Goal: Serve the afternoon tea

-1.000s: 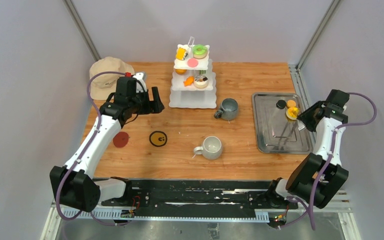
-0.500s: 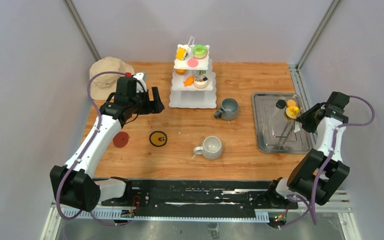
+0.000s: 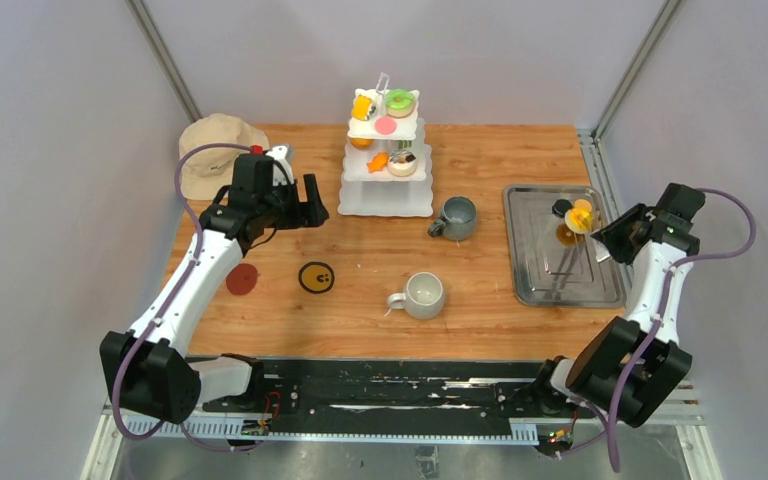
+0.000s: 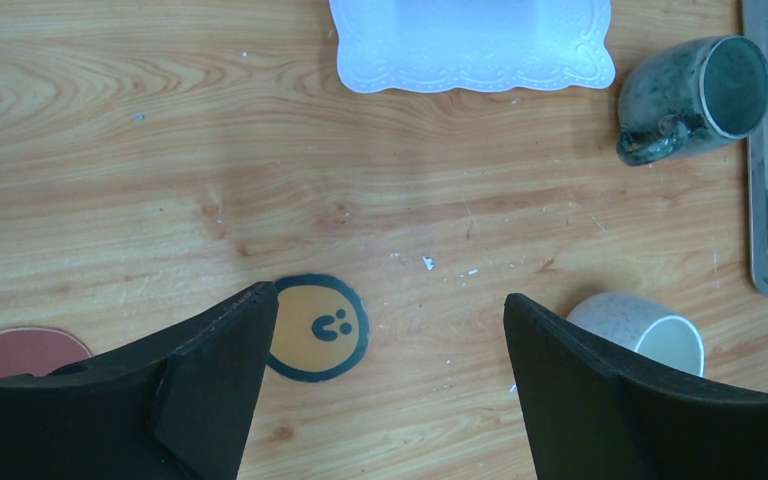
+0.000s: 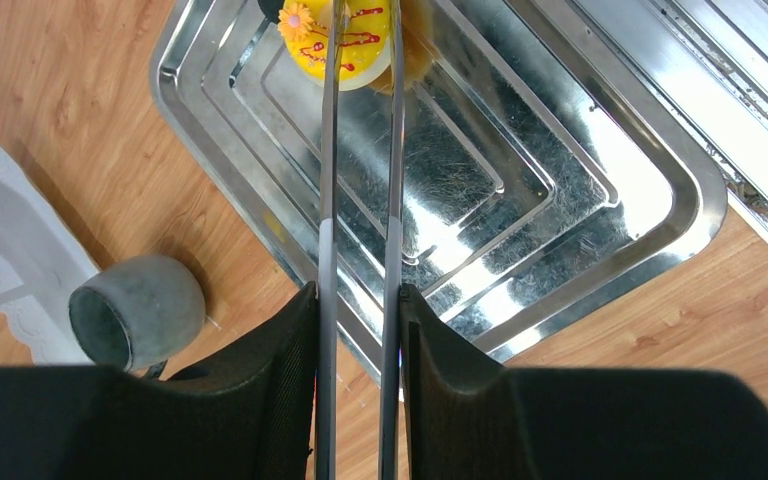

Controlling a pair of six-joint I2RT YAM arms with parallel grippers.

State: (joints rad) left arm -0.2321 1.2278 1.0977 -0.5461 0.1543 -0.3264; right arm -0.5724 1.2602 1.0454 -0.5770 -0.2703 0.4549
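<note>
My right pincer (image 5: 357, 300) pinches metal tongs (image 5: 327, 190). Yellow pastry (image 5: 360, 50) sits between the tong tips, well ahead of pincer, over steel tray (image 5: 600, 150). My left pincer (image 4: 388, 300) spread wide.

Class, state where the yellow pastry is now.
In the top view the yellow pastry is at the steel tray's far end, on the right, between the tongs' tips.

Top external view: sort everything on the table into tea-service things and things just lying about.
For the job: white three-tier stand; pastries on it; dark grey mug; light grey mug; yellow pastry; tongs in the right gripper.
Lying about: beige bucket hat; red disc; yellow smiley disc; steel tray.
</note>
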